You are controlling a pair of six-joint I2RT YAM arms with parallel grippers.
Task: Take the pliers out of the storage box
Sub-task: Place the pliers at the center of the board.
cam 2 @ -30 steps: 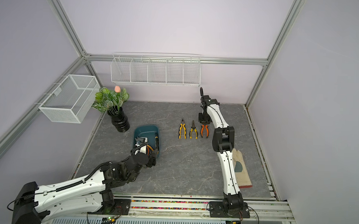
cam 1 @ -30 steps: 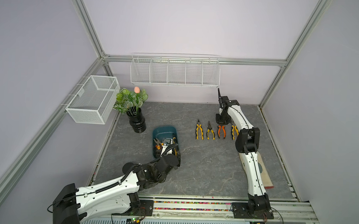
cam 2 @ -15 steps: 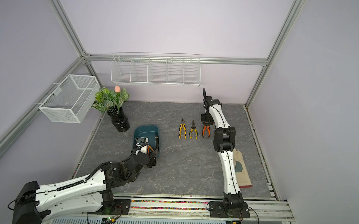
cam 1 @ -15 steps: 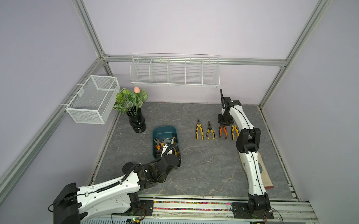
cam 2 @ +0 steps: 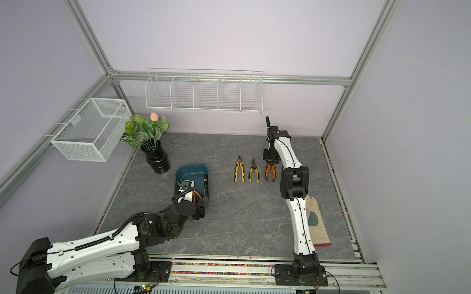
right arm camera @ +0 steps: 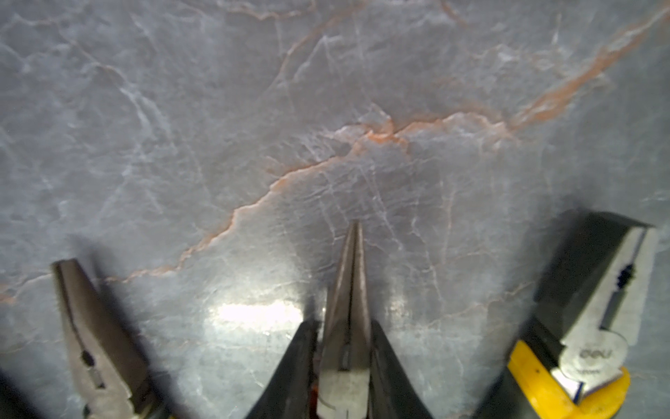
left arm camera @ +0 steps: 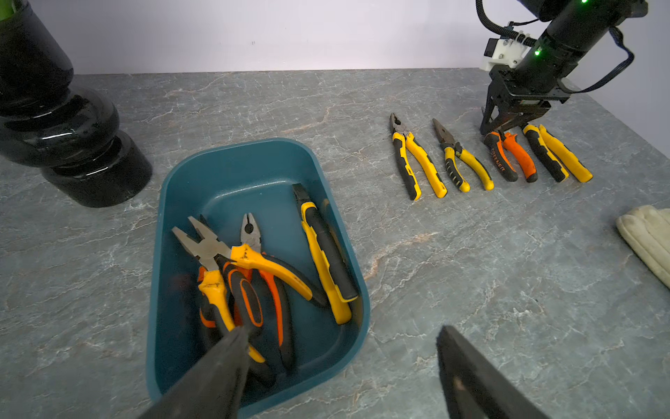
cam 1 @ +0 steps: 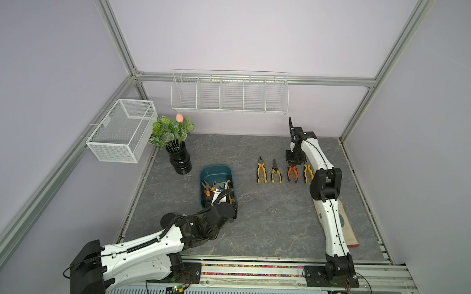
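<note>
Tabletop (right arm camera: 253,109): orange pliers' nose (right arm camera: 347,290), right wrist only

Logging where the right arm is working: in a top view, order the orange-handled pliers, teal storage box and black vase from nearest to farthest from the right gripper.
1. Orange-handled pliers, directly under the right gripper, on the right side.
2. Teal storage box, in the middle, well to the left.
3. Black vase, farther left still, past the box.

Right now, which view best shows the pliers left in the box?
The left wrist view: four pliers lie close up in the box. In both top views the left arm hides part of them. The right wrist view shows none of them.
</note>
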